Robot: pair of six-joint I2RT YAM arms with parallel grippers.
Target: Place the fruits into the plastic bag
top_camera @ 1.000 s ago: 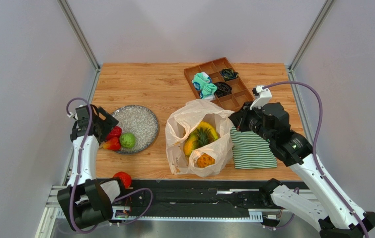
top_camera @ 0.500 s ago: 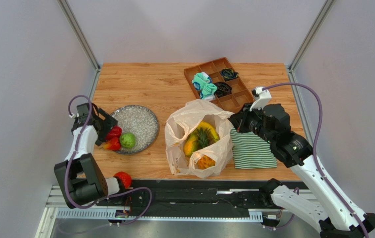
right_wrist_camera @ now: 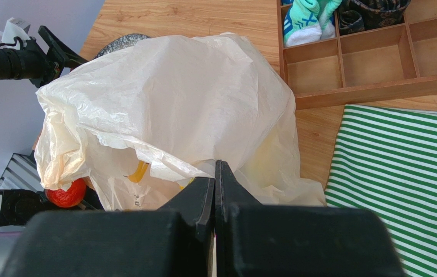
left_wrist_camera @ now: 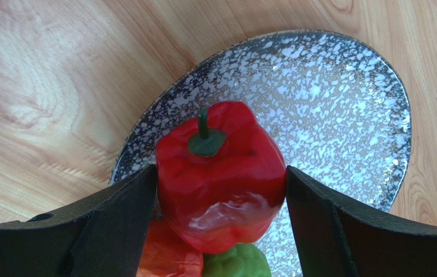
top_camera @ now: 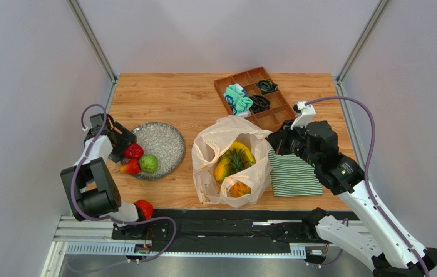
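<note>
My left pincer (left_wrist_camera: 222, 183) is closing on a red pepper-shaped fruit (left_wrist_camera: 226, 167). One black finger (left_wrist_camera: 116, 225) is at each flank, and the green stem points up at 12 o'clock in my wrist view. I cannot tell whether the fruit rests on what lies under it. An orange-red fruit (left_wrist_camera: 168, 257) peeks out below it at 7 o'clock and a green fruit (left_wrist_camera: 238, 262) at 6 o'clock. All three sit at the 9 o'clock edge of the speckled plate (left_wrist_camera: 330, 86).

My right pincer (right_wrist_camera: 215, 173) is closed tight, with a fold of the plastic bag (right_wrist_camera: 168, 86) nipped between its tips at the bag's 3 o'clock rim. From above, the bag stands open in the middle of the wooden table (top_camera: 168, 98), at 3 o'clock from the plate. Inside it lie a pineapple (top_camera: 236, 158), a yellow fruit (top_camera: 224, 168) just beside it, and an orange one (top_camera: 238, 188) low at 6 o'clock. A loose red fruit (top_camera: 143, 208) sits at the table's near edge, at 6 o'clock from the plate.

A green-and-white striped cloth (top_camera: 293, 173) lies flat at the bag's 3 o'clock. A wooden divider tray (top_camera: 272, 118) stands at 1 o'clock, holding a teal bundle (top_camera: 238, 99) and black bundles (top_camera: 259, 104).
</note>
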